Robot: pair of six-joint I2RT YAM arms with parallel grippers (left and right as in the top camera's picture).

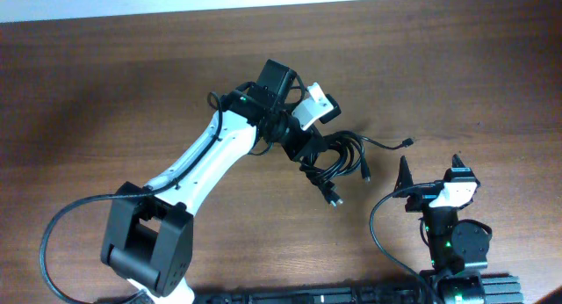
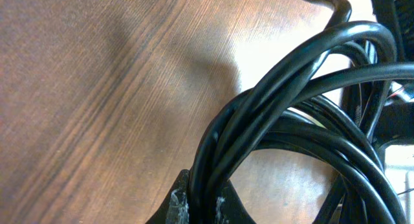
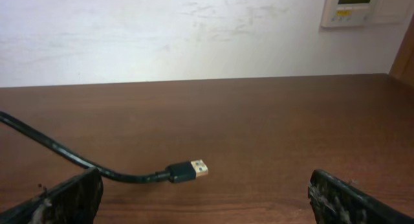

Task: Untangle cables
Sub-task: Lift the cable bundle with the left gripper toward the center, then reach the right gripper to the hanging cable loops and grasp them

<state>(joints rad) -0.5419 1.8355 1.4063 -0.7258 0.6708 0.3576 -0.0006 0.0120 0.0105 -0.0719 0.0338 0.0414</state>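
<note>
Black thin looped cords (image 1: pixel 342 156) are pinched together by the left gripper (image 2: pixel 197 201), so knots may be tightened if lifted unanchored by the spread right gripper (image 3: pixel 207 199)

The left gripper (image 2: pixel 200 208) only peeks in at 6 o'clock of its own view, with its fingers cut off by the edge. The bundle of thin black rubbery cables (image 2: pixel 284 120) runs out at 3 and 6 o'clock there. In the right wrist view, one thin black cord with a metal-tipped plug (image 3: pixel 187 171) leaves at 9 o'clock. The white plastic wall box (image 3: pixel 362 7) at 1 o'clock is cut off, and its marks are too small to read.
</note>
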